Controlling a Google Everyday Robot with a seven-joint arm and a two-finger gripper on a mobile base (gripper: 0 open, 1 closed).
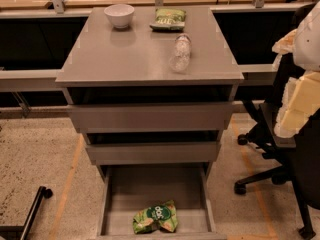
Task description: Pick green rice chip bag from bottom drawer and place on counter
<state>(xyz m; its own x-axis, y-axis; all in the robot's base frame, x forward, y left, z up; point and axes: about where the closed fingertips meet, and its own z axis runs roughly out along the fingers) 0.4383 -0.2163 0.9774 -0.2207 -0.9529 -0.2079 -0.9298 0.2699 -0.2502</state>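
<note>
Along the far right edge, partly cut off: rounded white arm [310, 31] at the upper corner, very near the camera. Directly beneath it, the cream-yellow gripper [296, 101] with ridged edges, held up in the air at mid height.

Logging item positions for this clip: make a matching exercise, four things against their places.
1. white round bowl
2. clear plastic bottle
3. light green wrinkly snack bag with dark round logo
4. flat squarish green bag

A. lying sideways, right part of smooth grey counter
B. front of open grey metal bottom drawer
C. counter, back left
D. counter, back, right of the bowl

Pairs: 1-C, 2-A, 3-B, 4-D.
The claw is in view; pale arm parts show at right edge.
</note>
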